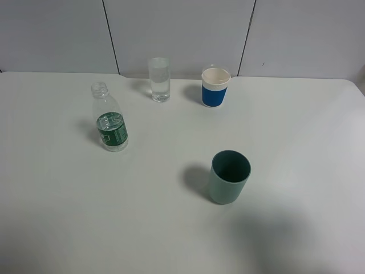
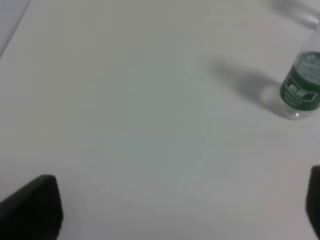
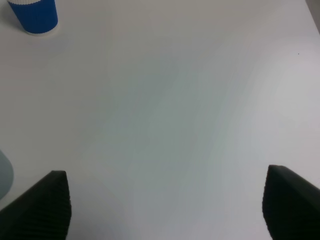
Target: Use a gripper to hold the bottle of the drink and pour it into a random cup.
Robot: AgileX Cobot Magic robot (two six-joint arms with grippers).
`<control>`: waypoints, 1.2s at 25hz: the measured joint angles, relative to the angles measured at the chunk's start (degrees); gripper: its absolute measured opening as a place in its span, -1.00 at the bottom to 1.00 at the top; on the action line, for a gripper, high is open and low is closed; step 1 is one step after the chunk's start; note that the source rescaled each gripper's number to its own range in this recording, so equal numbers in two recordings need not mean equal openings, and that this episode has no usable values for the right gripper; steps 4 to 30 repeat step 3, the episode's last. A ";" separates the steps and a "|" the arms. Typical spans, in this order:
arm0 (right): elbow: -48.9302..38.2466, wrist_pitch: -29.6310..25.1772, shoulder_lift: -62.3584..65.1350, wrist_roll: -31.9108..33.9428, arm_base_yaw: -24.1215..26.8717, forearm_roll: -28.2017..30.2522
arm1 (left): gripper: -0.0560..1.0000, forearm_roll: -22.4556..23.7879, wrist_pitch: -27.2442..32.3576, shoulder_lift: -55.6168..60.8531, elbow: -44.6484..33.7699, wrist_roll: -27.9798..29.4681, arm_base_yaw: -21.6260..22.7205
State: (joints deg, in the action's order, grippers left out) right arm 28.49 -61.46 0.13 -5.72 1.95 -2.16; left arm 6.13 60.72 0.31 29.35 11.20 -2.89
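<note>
The bottle of the drink [image 1: 111,128] stands upright on the left of the white table, clear with a dark green label. The cup [image 1: 159,79], a tall clear glass, stands at the back, apart from the bottle. Neither gripper shows in the exterior high view. In the left wrist view my left gripper [image 2: 180,195] is open with only bare table between its dark fingers [image 2: 35,205], and the bottle [image 2: 301,87] stands well ahead of it, off to one side. My right gripper [image 3: 166,185] is open too, over bare table, holding nothing.
A white paper cup with a blue band [image 1: 215,87] stands to the right of the glass and also shows in the right wrist view [image 3: 32,15]. A wider grey-green plastic cup [image 1: 229,177] stands nearer the front. The table [image 1: 296,137] ends at a grey wall behind.
</note>
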 joint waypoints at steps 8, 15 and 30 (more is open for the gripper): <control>0.00 0.00 0.00 0.00 0.00 0.00 | 1.00 0.00 0.00 0.00 0.00 0.00 0.00; 0.00 0.00 0.00 0.00 0.00 0.00 | 1.00 0.00 0.00 0.00 0.00 0.00 0.00; 0.00 0.00 0.00 0.00 0.00 0.00 | 1.00 0.00 0.00 0.00 0.00 0.00 0.00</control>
